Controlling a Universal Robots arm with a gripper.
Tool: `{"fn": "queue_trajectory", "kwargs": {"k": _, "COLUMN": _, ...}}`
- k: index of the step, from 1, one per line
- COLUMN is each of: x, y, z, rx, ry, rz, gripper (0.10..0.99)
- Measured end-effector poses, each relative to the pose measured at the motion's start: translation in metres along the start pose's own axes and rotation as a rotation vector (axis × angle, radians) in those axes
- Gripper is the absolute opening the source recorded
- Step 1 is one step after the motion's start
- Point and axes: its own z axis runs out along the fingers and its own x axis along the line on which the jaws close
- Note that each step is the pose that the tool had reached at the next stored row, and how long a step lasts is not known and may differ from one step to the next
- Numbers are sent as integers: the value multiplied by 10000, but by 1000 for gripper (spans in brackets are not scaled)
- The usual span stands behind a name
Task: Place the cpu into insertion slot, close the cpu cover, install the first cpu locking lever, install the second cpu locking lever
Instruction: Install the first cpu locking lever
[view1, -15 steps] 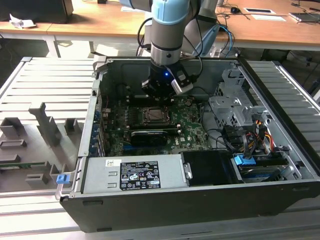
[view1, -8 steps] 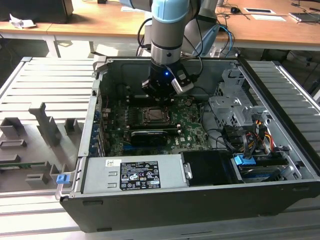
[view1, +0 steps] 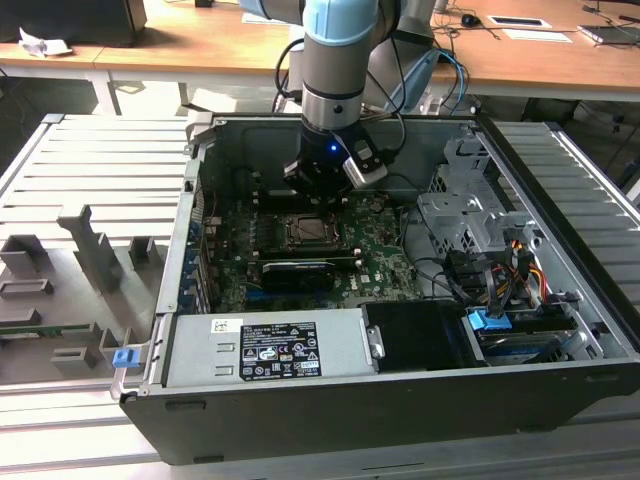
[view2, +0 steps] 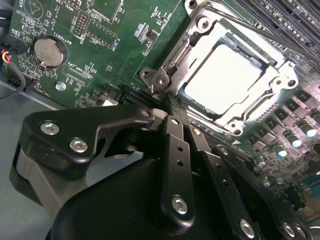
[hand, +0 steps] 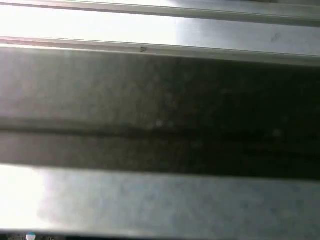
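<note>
flat silver cpu — apparently seated

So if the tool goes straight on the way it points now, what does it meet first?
Probably the corner of the cpu cover frame, where the tool tips point in the second wrist view. The cpu lies just beyond. Depth is hard to judge.

Glare whitens the cpu in the second wrist view; the first wrist view is blurred, banded bright and dark.
</note>
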Motion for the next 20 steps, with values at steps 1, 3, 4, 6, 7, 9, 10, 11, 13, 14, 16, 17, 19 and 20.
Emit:
{"fn": "queue_trajectory", "kwargs": {"k": 1, "x": 0, "y": 0, "z": 4, "rx": 22, "ry": 2, "rz": -1, "gripper": 106}}
{"fn": "queue_trajectory", "kwargs": {"k": 3, "x": -1, "y": 0, "z": 10, "rx": 46, "ry": 4, "rz": -2, "gripper": 106}}
{"fn": "queue_trajectory", "kwargs": {"k": 4, "x": -1, "y": -1, "z": 13, "rx": 52, "ry": 5, "rz": -1, "gripper": 106}}
{"fn": "queue_trajectory", "kwargs": {"k": 6, "x": -2, "y": -1, "z": 19, "rx": 54, "ry": 5, "rz": 1, "gripper": 106}}
{"fn": "queue_trajectory", "kwargs": {"k": 7, "x": -3, "y": -2, "z": 22, "rx": 53, "ry": 5, "rz": 0, "gripper": 106}}
{"fn": "queue_trajectory", "kwargs": {"k": 9, "x": -5, "y": -2, "z": 27, "rx": 6, "ry": 1, "rz": 0, "gripper": 106}}
{"fn": "queue_trajectory", "kwargs": {"k": 10, "x": -6, "y": -1, "z": 30, "rx": -38, "ry": -3, "rz": -1, "gripper": 106}}
{"fn": "queue_trajectory", "kwargs": {"k": 11, "x": -6, "y": -2, "z": 31, "rx": -73, "ry": -6, "rz": 0, "gripper": 106}}
{"fn": "queue_trajectory", "kwargs": {"k": 13, "x": -6, "y": -1, "z": 31, "rx": -125, "ry": -9, "rz": 2, "gripper": 106}}
{"fn": "queue_trajectory", "kwargs": {"k": 14, "x": -6, "y": -1, "z": 32, "rx": -128, "ry": -9, "rz": 2, "gripper": 106}}
{"fn": "queue_trajectory", "kwargs": {"k": 16, "x": -6, "y": -1, "z": 22, "rx": -128, "ry": -10, "rz": 3, "gripper": 106}}
{"fn": "queue_trajectory", "kwargs": {"k": 17, "x": -6, "y": 1, "z": 11, "rx": -134, "ry": -13, "rz": 2, "gripper": 106}}
{"fn": "queue_trajectory", "kwargs": {"k": 19, "x": -7, "y": 3, "z": -40, "rx": -127, "ry": -8, "rz": 2, "gripper": 106}}
{"fn": "queue_trajectory", "kwargs": {"k": 20, "x": -7, "y": 4, "z": -57, "rx": -127, "ry": -8, "rz": 2, "gripper": 106}}
